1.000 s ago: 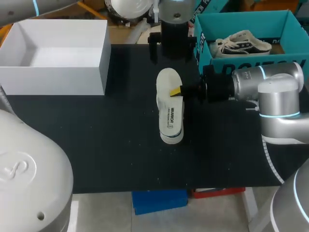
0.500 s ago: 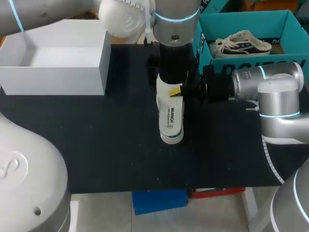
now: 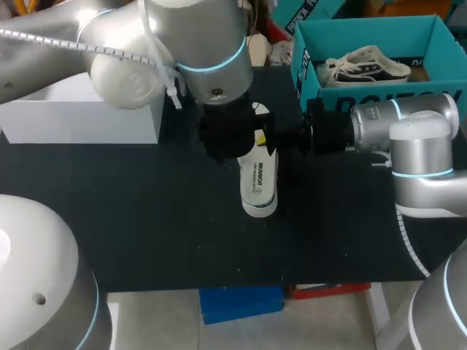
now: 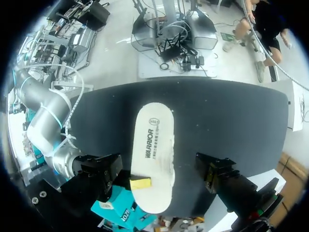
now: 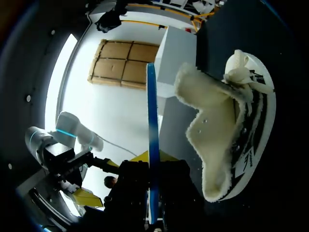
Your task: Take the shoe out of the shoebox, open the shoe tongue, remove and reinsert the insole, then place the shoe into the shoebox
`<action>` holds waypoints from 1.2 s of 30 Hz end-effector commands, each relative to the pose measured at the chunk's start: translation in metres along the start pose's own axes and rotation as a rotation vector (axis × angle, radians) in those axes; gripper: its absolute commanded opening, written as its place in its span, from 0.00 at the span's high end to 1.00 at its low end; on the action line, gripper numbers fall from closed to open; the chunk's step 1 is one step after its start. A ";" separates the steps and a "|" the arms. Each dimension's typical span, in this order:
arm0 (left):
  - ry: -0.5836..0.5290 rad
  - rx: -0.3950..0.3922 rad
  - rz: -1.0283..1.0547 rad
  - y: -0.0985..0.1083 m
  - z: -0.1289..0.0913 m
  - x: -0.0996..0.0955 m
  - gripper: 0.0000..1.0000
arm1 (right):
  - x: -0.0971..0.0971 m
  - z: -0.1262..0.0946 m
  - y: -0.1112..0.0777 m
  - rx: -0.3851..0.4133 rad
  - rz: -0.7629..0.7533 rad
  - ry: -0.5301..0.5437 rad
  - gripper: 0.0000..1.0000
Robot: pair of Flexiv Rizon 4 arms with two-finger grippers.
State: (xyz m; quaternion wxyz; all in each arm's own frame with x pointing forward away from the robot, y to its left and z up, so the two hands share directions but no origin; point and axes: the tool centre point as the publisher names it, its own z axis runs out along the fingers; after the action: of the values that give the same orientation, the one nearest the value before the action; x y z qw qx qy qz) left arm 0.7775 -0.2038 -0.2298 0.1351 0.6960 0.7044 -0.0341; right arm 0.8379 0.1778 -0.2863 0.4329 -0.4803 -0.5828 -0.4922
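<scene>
Right gripper (image 3: 264, 138): clamped on the edge of the insole (image 3: 257, 186), one yellow tip on the insole. Shoe: out of the teal shoebox (image 3: 350, 89), on the table (image 3: 146, 219), left gripper (image 3: 230, 142) above, open and empty. Apparently outstanding: reinserting the insole, return to box.
</scene>
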 end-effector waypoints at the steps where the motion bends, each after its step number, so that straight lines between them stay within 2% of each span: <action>1: -0.300 -0.027 0.001 -0.007 0.000 0.017 0.00 | 0.000 0.001 0.000 -0.001 0.001 -0.001 1.00; 19: -0.300 -0.027 0.001 -0.007 0.000 0.017 0.00 | 0.000 0.001 0.000 -0.001 0.001 -0.001 1.00; 20: -0.445 -0.001 0.010 -0.008 -0.003 0.015 0.00 | 0.000 0.001 0.000 -0.001 0.001 -0.001 1.00; 21: -0.543 0.068 -0.040 -0.008 -0.003 0.016 0.00 | 0.000 0.001 0.000 -0.001 0.001 -0.001 1.00; 23: -0.639 0.047 -0.045 -0.008 0.000 0.021 0.00 | 0.000 0.001 0.000 -0.001 0.001 -0.001 1.00; 25: -0.737 0.113 -0.090 -0.006 0.005 0.029 0.00 | 0.000 0.001 0.000 -0.001 0.001 -0.001 1.00; 28: -0.848 0.103 -0.105 -0.002 0.009 0.040 0.00 | 0.000 0.001 0.000 -0.001 0.001 -0.001 1.00; 30: -0.906 0.043 -0.108 0.001 0.011 0.045 0.00 | 0.000 0.001 0.000 -0.001 0.001 -0.001 1.00; 32: -0.984 0.053 -0.111 0.003 0.013 0.047 0.00 | 0.000 0.001 0.000 -0.001 0.001 -0.001 1.00; 34: -1.019 -0.008 -0.074 0.003 0.015 0.048 0.00 | 0.000 0.001 0.000 -0.001 0.001 -0.001 1.00; 36: -1.052 0.006 -0.060 0.001 0.017 0.047 0.00 | 0.000 0.001 0.000 -0.001 0.001 -0.001 1.00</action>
State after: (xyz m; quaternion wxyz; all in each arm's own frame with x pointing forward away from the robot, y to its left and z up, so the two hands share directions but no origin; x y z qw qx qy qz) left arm 0.7879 -0.1663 -0.2484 0.2711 0.6515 0.6739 -0.2189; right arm 0.8380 0.1778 -0.2864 0.4329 -0.4803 -0.5828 -0.4922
